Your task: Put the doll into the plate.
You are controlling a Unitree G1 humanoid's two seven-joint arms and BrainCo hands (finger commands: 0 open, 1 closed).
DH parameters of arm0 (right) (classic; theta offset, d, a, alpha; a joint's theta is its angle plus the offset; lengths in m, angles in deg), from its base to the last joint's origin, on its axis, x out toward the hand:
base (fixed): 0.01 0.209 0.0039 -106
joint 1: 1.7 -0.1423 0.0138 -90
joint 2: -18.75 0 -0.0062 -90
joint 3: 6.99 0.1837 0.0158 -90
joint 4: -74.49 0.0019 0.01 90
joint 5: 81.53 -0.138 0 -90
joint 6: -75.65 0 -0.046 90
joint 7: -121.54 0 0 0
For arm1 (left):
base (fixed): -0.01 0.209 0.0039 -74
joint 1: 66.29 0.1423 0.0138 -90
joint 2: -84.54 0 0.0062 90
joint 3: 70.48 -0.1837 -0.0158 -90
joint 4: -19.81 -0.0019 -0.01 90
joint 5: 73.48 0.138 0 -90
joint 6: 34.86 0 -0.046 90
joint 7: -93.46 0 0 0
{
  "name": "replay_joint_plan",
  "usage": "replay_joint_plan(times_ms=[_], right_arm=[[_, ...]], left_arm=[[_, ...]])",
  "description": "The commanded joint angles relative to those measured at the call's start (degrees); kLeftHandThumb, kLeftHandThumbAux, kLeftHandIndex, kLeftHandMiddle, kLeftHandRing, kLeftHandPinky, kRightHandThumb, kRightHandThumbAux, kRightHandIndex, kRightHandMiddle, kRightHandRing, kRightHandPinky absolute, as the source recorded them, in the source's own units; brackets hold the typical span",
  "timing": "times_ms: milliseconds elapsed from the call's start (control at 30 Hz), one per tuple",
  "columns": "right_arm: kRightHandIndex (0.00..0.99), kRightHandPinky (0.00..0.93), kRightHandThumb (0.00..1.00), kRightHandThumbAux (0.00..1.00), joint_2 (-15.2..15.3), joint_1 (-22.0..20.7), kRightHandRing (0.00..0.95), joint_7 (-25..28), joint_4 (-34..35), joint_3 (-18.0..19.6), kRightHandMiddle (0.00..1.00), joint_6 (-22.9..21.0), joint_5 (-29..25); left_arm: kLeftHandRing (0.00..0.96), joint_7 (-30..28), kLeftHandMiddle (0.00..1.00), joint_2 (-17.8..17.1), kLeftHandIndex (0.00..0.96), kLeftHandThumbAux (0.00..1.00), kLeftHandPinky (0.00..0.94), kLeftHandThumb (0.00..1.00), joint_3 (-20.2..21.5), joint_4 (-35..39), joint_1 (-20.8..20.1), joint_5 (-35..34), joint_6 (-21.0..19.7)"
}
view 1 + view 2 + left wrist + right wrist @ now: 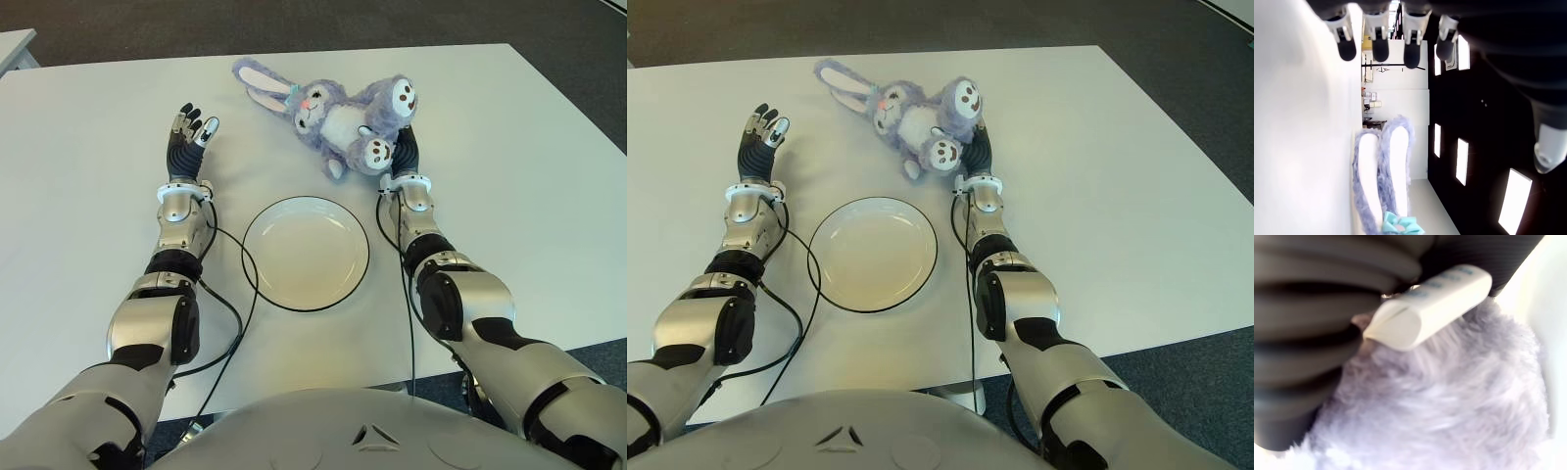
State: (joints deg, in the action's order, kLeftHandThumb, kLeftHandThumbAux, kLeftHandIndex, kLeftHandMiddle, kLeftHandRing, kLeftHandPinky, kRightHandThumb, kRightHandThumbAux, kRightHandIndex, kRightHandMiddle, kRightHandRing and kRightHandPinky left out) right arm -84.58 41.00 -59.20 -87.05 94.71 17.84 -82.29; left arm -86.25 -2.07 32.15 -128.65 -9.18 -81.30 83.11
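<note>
i have the white table (78,323) in front of me, and on it the doll (338,116), a purple plush rabbit, lies on its back at the far side, ears pointing away toward my left and its two round feet toward my right. nearer to me, roughly in the middle and between my two arms, sits the plate (306,254), white with a dark rim, with nothing in it, so the doll is not yet where the task wants it. i judge the plate's place close in makes the carry a short pull back and slightly left. my right hand (406,155) is at work: it has its fingers up against the doll's lower body, just beside the nearer foot, and the right wrist view shows purple fur packed against the palm with one pale fingertip (1415,313) bent over it, though i cannot tell whether the fingers have closed around the plush, or how firm any hold is. my left hand (189,137) shows left of the doll, well apart from it, fingers straight and spread, holding nothing; its wrist view only catches the rabbit's ears beyond the fingertips.
</note>
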Motion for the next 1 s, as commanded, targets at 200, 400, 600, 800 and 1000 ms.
replay_joint_plan(times_ms=[200, 400, 600, 800, 1000], right_arm=[[0.050, 0.120, 0.042, 0.741, -0.39, 2.63, 0.087, 0.04, -1.46, 0.03, 0.077, -0.62, -0.15], [0.050, 0.117, 0.043, 0.740, -0.37, 2.60, 0.088, 0.20, -1.40, 0.12, 0.078, -0.51, -0.28], [0.051, 0.118, 0.048, 0.748, -0.42, 2.57, 0.087, 0.25, -1.30, 0.19, 0.079, -0.38, -0.37], [0.051, 0.123, 0.056, 0.758, -0.50, 2.58, 0.089, 0.28, -1.27, 0.30, 0.080, -0.28, -0.47], [0.049, 0.134, 0.064, 0.761, -0.54, 2.58, 0.095, -0.04, -1.20, 0.24, 0.081, -0.13, -0.33]], left_arm=[[0.055, -0.35, 0.108, 0.86, 0.018, 0.499, 0.000, 0.000, -0.35, -2.90, 3.82, 1.05, -0.97], [0.058, -0.32, 0.112, 0.93, 0.017, 0.505, 0.000, 0.000, -0.48, -2.96, 3.82, 1.16, -0.98], [0.060, -0.14, 0.113, 0.91, 0.017, 0.508, 0.000, 0.000, -0.62, -2.91, 3.82, 1.32, -1.09], [0.060, 0.14, 0.113, 0.91, 0.030, 0.512, 0.000, 0.000, -0.66, -2.85, 3.77, 1.53, -1.32], [0.055, 0.07, 0.108, 1.08, 0.034, 0.516, 0.000, 0.000, -0.39, -2.75, 3.69, 1.33, -1.48]])
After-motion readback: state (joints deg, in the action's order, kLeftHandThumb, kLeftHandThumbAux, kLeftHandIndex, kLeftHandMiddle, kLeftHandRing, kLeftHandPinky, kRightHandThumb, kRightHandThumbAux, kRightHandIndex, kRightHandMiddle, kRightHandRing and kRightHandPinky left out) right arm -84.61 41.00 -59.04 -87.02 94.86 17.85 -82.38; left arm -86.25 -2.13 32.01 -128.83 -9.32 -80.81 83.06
